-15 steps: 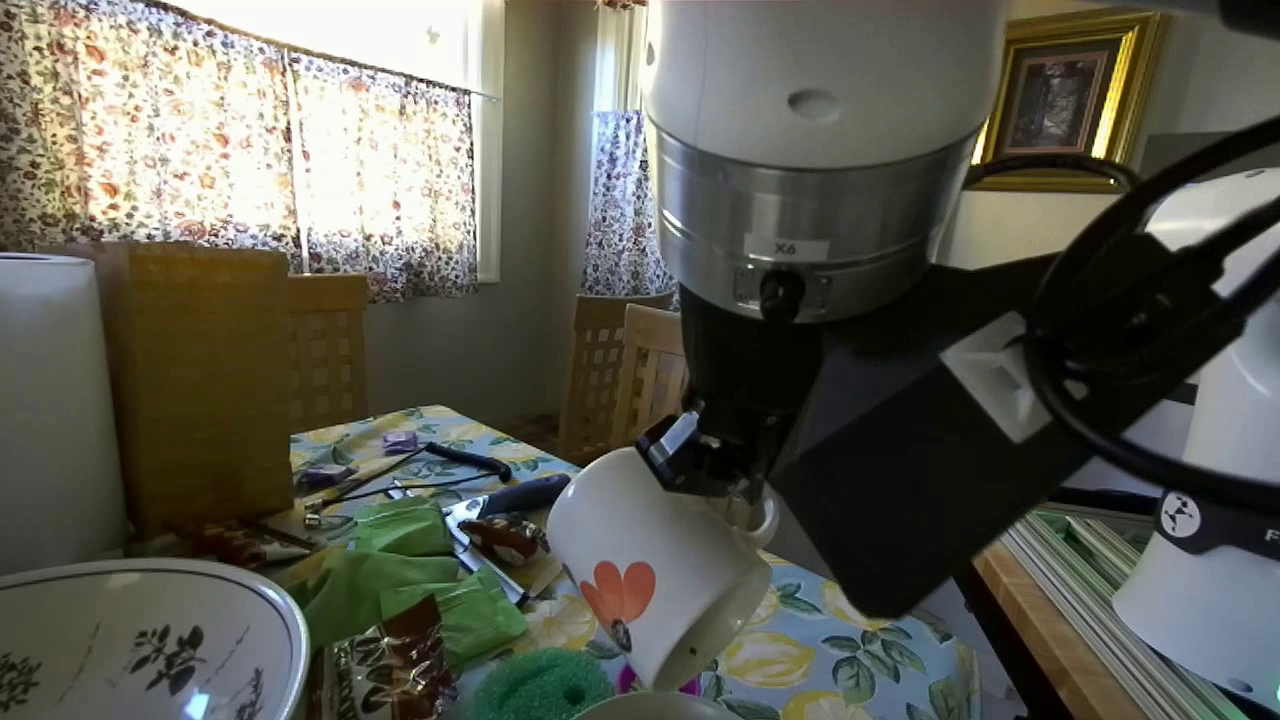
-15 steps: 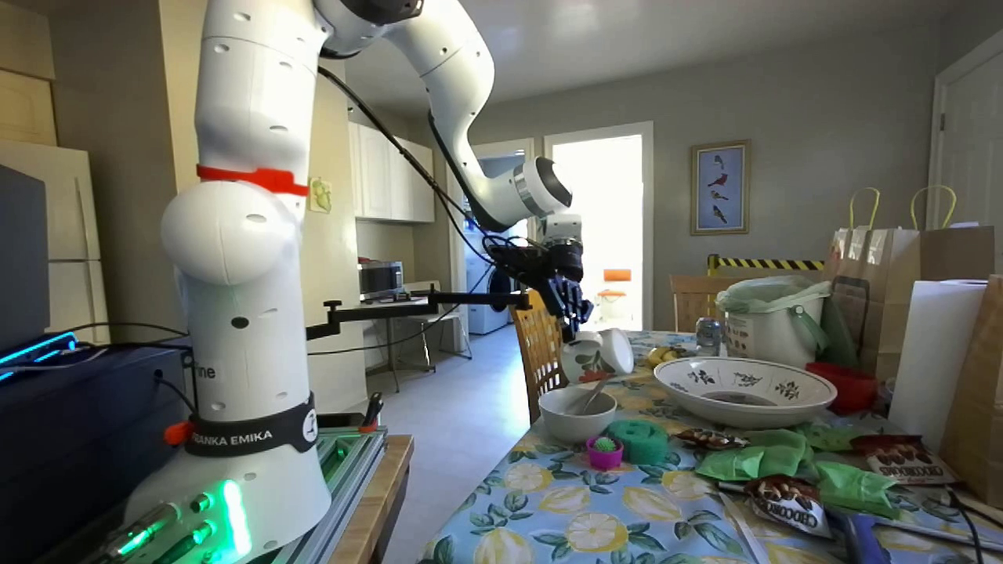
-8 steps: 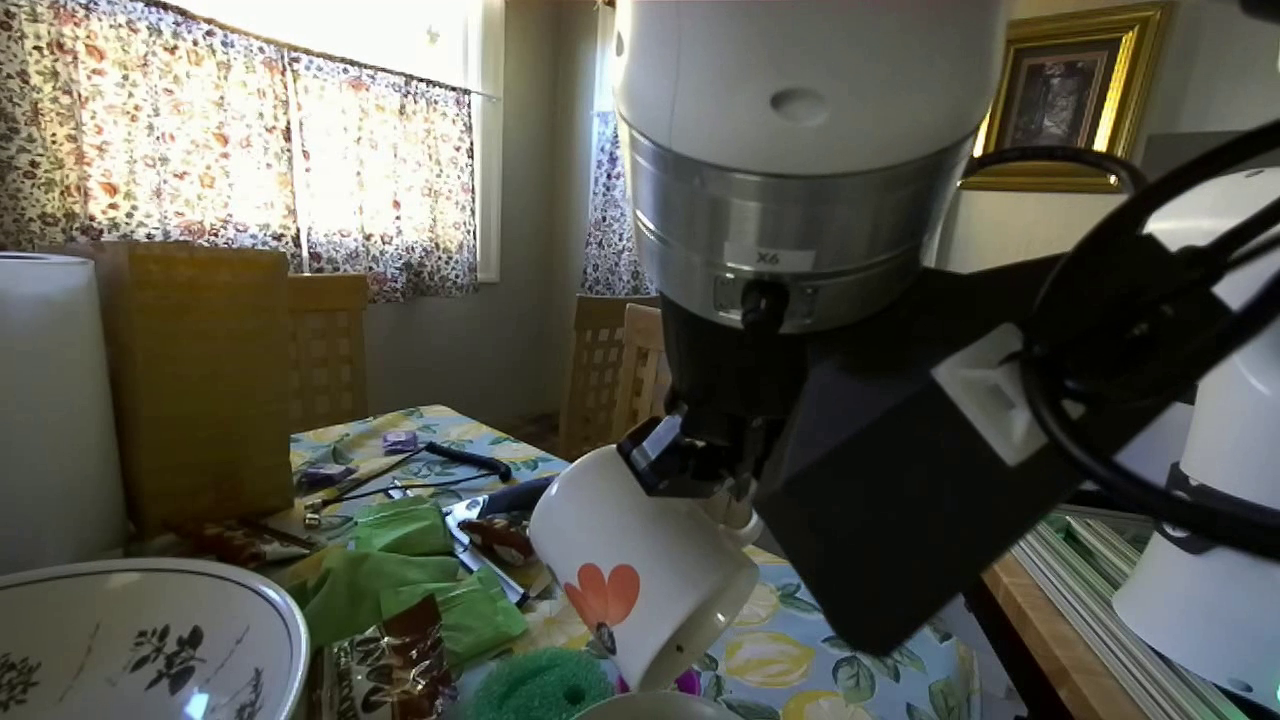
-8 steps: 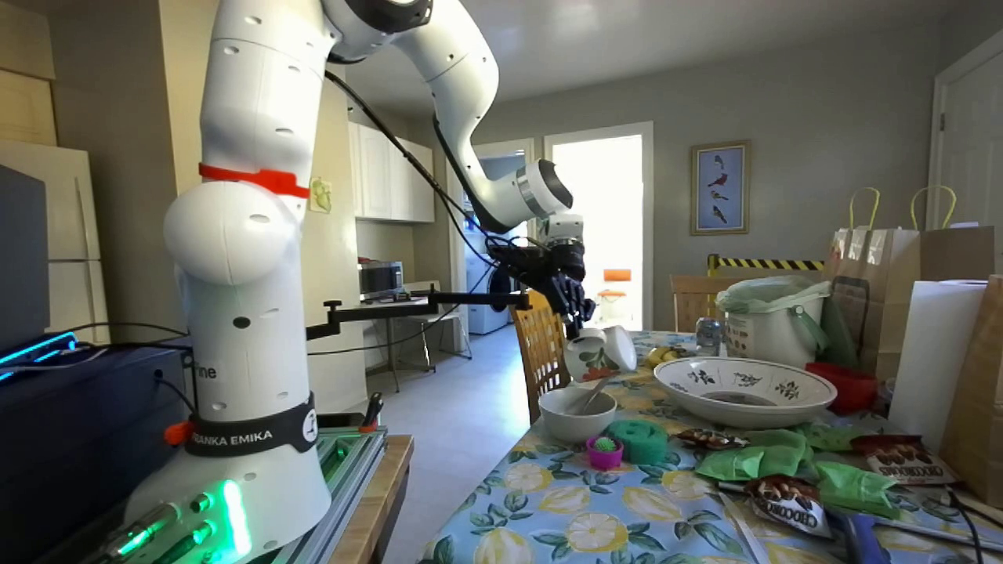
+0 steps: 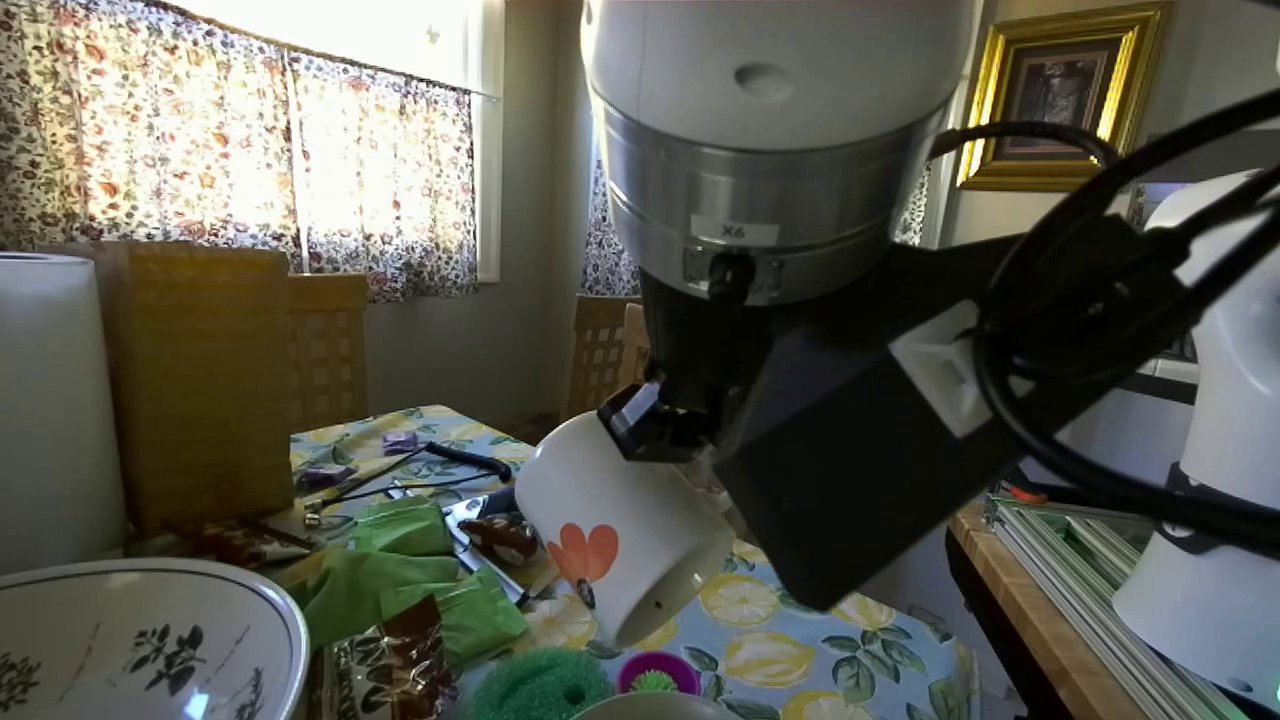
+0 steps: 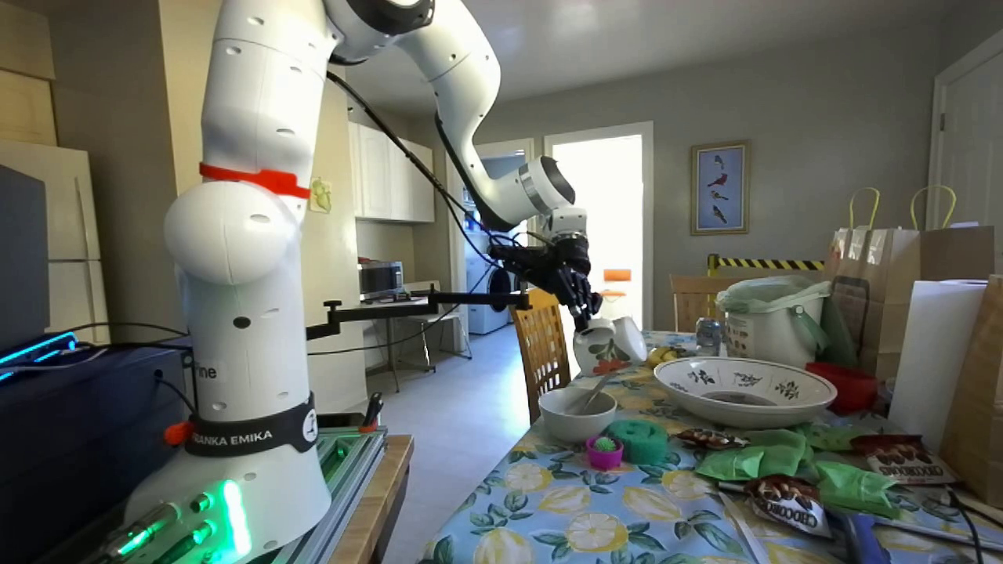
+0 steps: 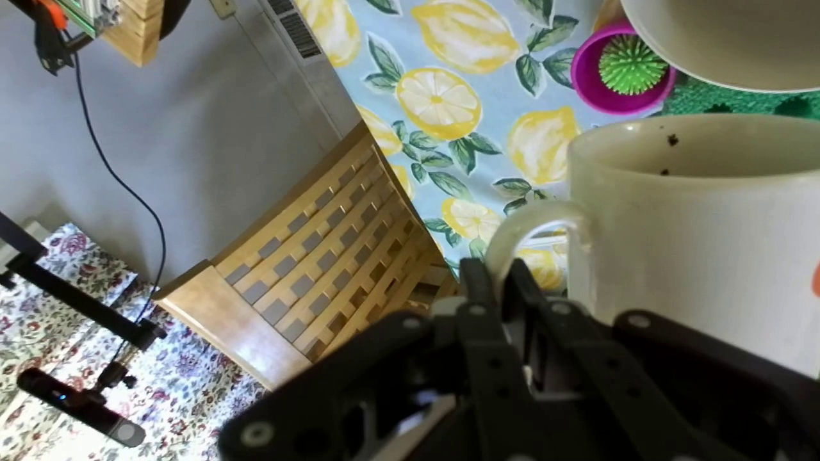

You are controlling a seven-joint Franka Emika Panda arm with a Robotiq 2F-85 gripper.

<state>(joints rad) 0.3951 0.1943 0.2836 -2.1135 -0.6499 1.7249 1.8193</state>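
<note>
My gripper point(image 7: 498, 272) is shut on the handle of a white mug point(image 7: 692, 250), with one finger through the handle loop. The mug also shows in both exterior views, with a red flower on its side point(image 5: 610, 530) point(image 6: 607, 352). It hangs tilted in the air above the table. Its mouth faces down and to the right in an exterior view. A few dark specks show on its inner wall in the wrist view. A white bowl point(image 6: 576, 415) with a spoon point(image 6: 597, 389) in it stands below and near the mug. The mug's bottom is hidden in the wrist view.
A magenta cup point(image 6: 604, 456) with a green spiky ball and a green spongy ring point(image 6: 644, 441) stand beside the bowl. A large patterned dish point(image 6: 674, 394), snack wrappers point(image 6: 787, 505) and a white bucket point(image 6: 764, 337) are farther along. A wooden chair point(image 7: 333, 237) stands at the table edge.
The gripper and the mug have moved left and slightly up in an exterior view, and right and up in an exterior view. The mug stays held; the magenta cup now shows below it.
</note>
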